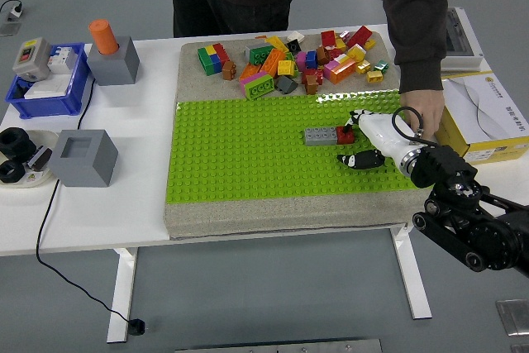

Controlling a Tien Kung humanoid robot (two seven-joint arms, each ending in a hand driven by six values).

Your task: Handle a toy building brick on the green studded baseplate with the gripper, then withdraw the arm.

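Observation:
The green studded baseplate (248, 155) lies on a tan foam mat in the middle of the table. A grey brick (318, 135) sits on it right of centre, with a small red brick (345, 133) against its right end. My right hand (352, 139), white with black fingertips, reaches in from the lower right over the plate's right part. Its fingers (357, 116) are spread, one above and the thumb below the red brick, without closing on it. My left arm is out of view.
A pile of loose coloured bricks (289, 62) lies on the mat behind the plate. A person stands at the far side, one hand (421, 109) resting by my wrist. A yellow-white box (488, 117) is at right. Grey blocks (83, 157), a blue bin (50, 80) and cable lie left.

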